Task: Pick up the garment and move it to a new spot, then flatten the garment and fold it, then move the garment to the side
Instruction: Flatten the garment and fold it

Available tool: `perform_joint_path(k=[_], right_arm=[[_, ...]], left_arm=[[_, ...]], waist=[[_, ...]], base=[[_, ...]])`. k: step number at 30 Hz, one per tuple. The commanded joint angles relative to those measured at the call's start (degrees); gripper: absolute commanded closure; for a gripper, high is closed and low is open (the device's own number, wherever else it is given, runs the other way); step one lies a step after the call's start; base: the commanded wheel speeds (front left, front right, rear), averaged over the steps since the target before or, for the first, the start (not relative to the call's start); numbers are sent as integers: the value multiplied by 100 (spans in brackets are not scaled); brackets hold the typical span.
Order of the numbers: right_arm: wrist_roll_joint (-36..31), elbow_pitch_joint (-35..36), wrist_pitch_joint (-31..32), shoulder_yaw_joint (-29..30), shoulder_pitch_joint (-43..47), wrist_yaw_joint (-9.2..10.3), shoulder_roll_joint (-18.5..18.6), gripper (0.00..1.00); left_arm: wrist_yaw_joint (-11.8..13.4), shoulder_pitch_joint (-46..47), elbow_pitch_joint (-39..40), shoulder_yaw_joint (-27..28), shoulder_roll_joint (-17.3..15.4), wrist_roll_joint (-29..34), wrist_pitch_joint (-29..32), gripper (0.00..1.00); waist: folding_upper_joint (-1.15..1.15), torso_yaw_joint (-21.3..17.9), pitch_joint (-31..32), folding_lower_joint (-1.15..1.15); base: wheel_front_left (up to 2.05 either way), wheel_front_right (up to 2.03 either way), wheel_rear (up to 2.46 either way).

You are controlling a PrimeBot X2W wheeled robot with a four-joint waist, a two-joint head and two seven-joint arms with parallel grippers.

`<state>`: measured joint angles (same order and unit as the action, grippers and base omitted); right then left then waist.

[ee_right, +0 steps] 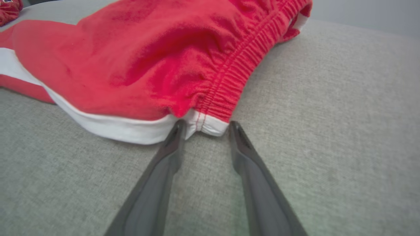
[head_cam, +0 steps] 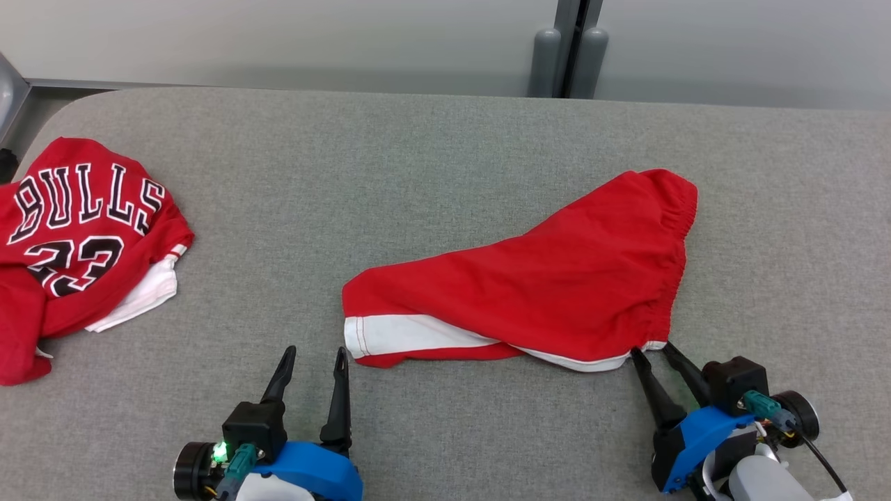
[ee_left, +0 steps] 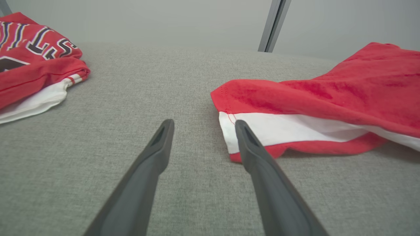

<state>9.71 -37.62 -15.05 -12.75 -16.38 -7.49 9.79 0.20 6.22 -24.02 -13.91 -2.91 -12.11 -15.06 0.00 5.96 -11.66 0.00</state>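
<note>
The garment, red shorts with a white side stripe and a gathered waistband, lies crumpled on the grey table, right of centre. My right gripper is at its near right corner; in the right wrist view the white waistband corner sits just between the tips of this gripper, whose jaws stand apart. My left gripper is open on bare table just left of the hem of the shorts. In the left wrist view its right finger overlaps the white hem edge, and the gripper holds nothing.
A red Bulls jersey with number 23 lies bunched at the table's left edge, also in the left wrist view as the jersey. A pale wall with a grey vertical post runs behind the table.
</note>
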Motion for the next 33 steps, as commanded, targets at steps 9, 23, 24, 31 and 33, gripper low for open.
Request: perform_joint_path(k=[9, 23, 24, 31, 33], right_arm=[[73, 144, -19, -93, -16, -1, 197, 100], [50, 471, -19, -67, 187, -1, 230, 100], [53, 483, -19, -70, 168, -1, 237, 100], [43, 547, -19, -25, 100, -1, 238, 100], [48, 582, -19, 24, 108, -1, 203, 100]], left_arm=[[15, 39, -8, -71, 2, -35, -17, 0], [-306, 70, -457, -246, 2, -424, -17, 0], [-343, 103, -486, -262, 2, -470, -17, 0], [-527, 239, -674, -417, 2, -601, -17, 100], [-514, 247, -655, -450, 2, -526, -17, 100]], waist=[[0, -102, -9, 0], [0, -597, 84, 0], [0, -624, 65, 0], [0, -727, -37, 0], [0, -725, -10, 0]], base=[[0, 0, 0], [0, 0, 0], [0, 0, 0], [0, 0, 0], [0, 0, 0]])
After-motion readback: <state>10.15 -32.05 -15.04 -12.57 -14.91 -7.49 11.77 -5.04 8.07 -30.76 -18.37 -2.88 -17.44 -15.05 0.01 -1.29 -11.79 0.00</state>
